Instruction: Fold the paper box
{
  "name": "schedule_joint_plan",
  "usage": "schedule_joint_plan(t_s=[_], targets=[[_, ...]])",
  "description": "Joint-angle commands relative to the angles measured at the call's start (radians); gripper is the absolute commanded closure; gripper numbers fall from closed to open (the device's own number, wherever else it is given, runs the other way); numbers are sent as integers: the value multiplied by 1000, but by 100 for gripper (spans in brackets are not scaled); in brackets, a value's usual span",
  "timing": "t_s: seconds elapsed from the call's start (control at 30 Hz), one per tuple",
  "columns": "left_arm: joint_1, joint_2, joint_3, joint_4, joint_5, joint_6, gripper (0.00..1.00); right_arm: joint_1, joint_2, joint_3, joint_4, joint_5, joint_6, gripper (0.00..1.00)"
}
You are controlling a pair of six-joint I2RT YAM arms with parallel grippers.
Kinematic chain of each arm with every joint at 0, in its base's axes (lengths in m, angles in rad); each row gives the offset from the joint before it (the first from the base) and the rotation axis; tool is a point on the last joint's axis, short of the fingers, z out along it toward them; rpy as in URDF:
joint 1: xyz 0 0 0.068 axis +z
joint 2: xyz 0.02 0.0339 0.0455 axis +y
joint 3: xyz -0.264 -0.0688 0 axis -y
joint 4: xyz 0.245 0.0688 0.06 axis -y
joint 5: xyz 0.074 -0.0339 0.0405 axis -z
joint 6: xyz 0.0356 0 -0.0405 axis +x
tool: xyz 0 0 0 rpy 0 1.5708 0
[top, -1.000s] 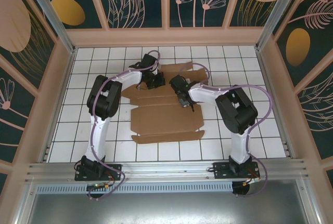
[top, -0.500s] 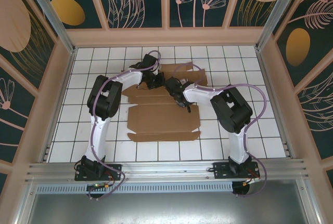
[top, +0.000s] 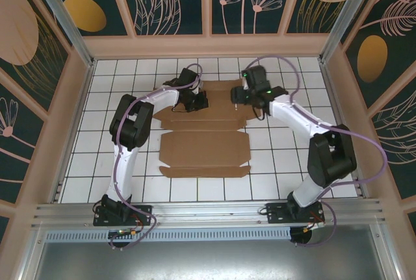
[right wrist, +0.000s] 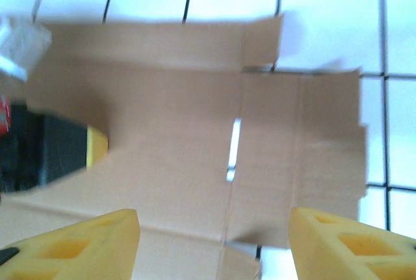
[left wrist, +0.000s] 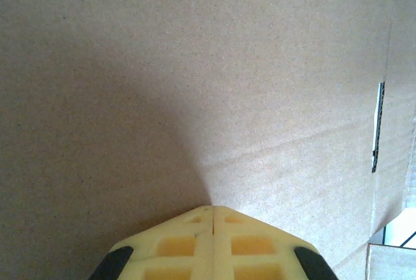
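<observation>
A: So, where's the paper box point(top: 205, 147) lying?
B: Flat on the table point(top: 292, 163); left gripper point(left wrist: 213, 210) is clenched, prob. pressing it; right gripper point(right wrist: 214, 221) is hovering agape over the far flap point(top: 218, 88). Aim near the crease point(right wrist: 229, 195).

My left arm point(top: 130, 124) rises from its base, bends at a dark elbow and runs forward and inward along a white forearm. At its end, my left gripper point(top: 195, 101) points toward my right side. On the left wrist camera its yellow fingers point(left wrist: 175, 251) are pressed flat together, with only a thin seam between them.

My right arm point(top: 296, 114) has its elbow out to the right and its forearm stretched forward and inward. A green light glows on the wrist. My right gripper point(top: 239, 97) faces the left one, near it but apart. Its jaws are spread, and its two yellow fingers point(right wrist: 97, 238) stand well apart.
</observation>
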Motion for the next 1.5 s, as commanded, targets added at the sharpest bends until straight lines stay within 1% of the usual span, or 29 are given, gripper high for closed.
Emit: schedule_joint_plan(t_s=[0.0, 0.1, 0.17, 0.2, 0.23, 0.33, 0.4, 0.47, 0.53, 0.63, 0.73, 0.77, 0.9, 0.93, 1.03, 1.23, 1.33, 1.37, 1.4, 1.47], targets=[[-6, 11, 4, -39, 3, -10, 100, -97, 28, -14, 54, -159, 36, 38], [-3, 11, 0, -33, 9, -18, 100, -207, 101, 2, 79, -282, 71, 37], [0, 11, -3, -28, 16, -21, 100, -266, 140, -2, 125, -333, 101, 32], [2, 11, -1, -26, 19, -21, 100, -296, 163, -3, 153, -389, 117, 29], [5, 11, -1, -26, 21, -21, 100, -320, 186, -5, 181, -449, 133, 26], [8, 8, -1, -22, 30, -18, 100, -358, 253, 0, 236, -555, 141, 25], [8, 10, -1, -21, 36, -19, 100, -369, 301, 24, 222, -576, 127, 25], [9, 11, -1, -20, 41, -19, 100, -378, 346, 38, 224, -634, 121, 26], [8, 13, -1, -19, 44, -19, 100, -381, 398, 70, 199, -665, 112, 28], [8, 14, 0, -18, 47, -20, 100, -375, 443, 89, 177, -662, 104, 28], [8, 15, 1, -16, 52, -20, 100, -376, 473, 84, 196, -695, 113, 28], [8, 15, 1, -17, 53, -20, 100, -375, 483, 84, 198, -715, 114, 29], [11, 19, 2, -16, 58, -22, 100, -356, 518, 79, 241, -871, 132, 33], [10, 20, 2, -14, 58, -23, 100, -352, 527, 82, 236, -890, 130, 34], [11, 23, 2, -13, 60, -27, 100, -342, 547, 82, 225, -898, 128, 35], [14, 21, -2, -11, 61, -32, 100, -343, 542, 35, 289, -960, 163, 37], [16, 21, -1, -11, 62, -32, 100, -343, 526, 26, 290, -949, 169, 44], [18, 18, -1, -11, 61, -32, 100, -340, 514, 26, 275, -914, 166, 50], [17, 18, -2, -10, 59, -33, 100, -339, 497, 30, 245, -844, 159, 57], [17, 14, -4, -8, 57, -31, 100, -327, 454, 29, 215, -735, 145, 62]])
